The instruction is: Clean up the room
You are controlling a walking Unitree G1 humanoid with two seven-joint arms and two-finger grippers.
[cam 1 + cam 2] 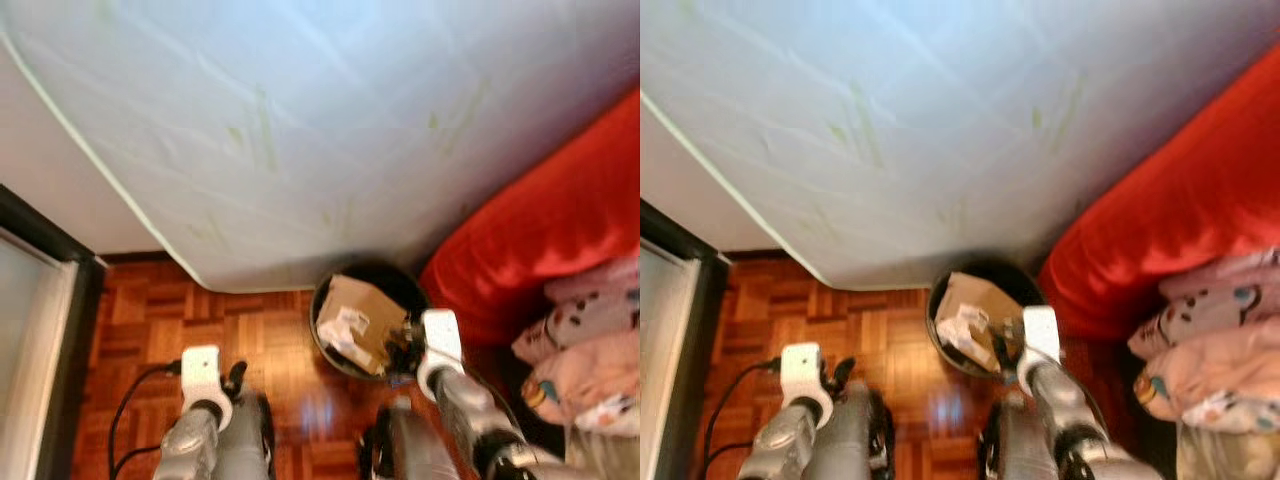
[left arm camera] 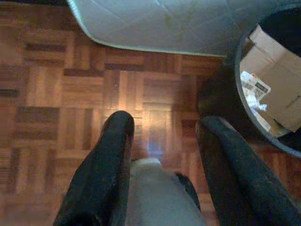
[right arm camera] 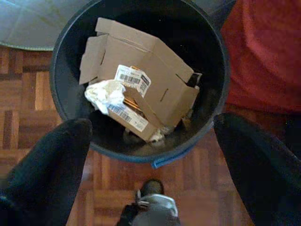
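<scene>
Right hand (image 3: pixel 150 141) hangs over the bin (image 3: pixel 70 37), fingers spread and empty, box (image 3: pixel 141 80) and paper (image 3: pixel 106 94) already inside. Left hand (image 2: pixel 162 136) open above the floor (image 2: pixel 56 94). Risk: dropping lower could clip the rim and tip the bin beside the mattress (image 1: pixel 300 130).

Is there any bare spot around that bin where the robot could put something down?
Yes: the parquet floor between the mattress edge and the dark frame, below the open left claw. The bin, under the open right claw, is crowded with cardboard, hemmed by the red cushion.
</scene>
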